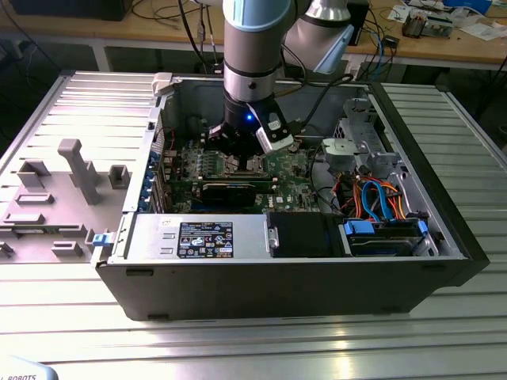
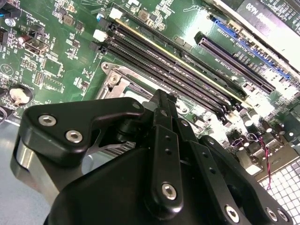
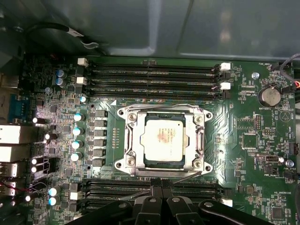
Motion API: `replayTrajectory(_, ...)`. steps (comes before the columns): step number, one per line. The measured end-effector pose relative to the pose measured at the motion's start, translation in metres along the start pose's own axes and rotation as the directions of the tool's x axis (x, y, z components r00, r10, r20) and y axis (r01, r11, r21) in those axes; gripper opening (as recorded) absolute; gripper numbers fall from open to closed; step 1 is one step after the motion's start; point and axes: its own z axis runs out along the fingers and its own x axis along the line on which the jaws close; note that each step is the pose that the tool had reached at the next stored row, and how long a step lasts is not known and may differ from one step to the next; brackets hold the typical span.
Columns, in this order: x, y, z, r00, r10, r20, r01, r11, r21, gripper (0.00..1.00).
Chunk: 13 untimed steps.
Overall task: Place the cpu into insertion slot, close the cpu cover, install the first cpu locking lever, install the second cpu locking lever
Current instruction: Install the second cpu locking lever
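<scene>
Poised low inside the open computer case [image 1: 444,237], the end effector [image 3: 161,199] hangs just above the green motherboard [image 3: 243,126], with its black fingers [image 3: 154,206] pressed together and nothing pinched between them. In the first wrist view the cpu [image 3: 162,139] sits square in the insertion slot [image 3: 136,164], silver top up. The cpu cover [image 3: 132,136] lies flat around it, framing the chip. Thin locking levers [image 3: 192,174] run along the socket's edges; whether they are latched cannot be told. The relation that matters is this: the socket lies just beyond the fingertips, on the side toward the far memory slots [image 3: 150,77], while the near slots [image 3: 112,187] pass under the fingers. In the exterior view the arm [image 1: 252,55] stands almost straight over the socket.
</scene>
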Motion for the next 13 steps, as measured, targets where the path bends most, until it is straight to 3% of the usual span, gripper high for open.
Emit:
replayTrajectory(10,0.0,0.0,0.0,1.0,0.0,0.0002,0.0,1.0,-0.0038,0.11)
replayTrajectory(13,0.0001,-0.0001,0.0003,1.0,0.0,-0.003,0.0,1.0,-0.0039,0.11)
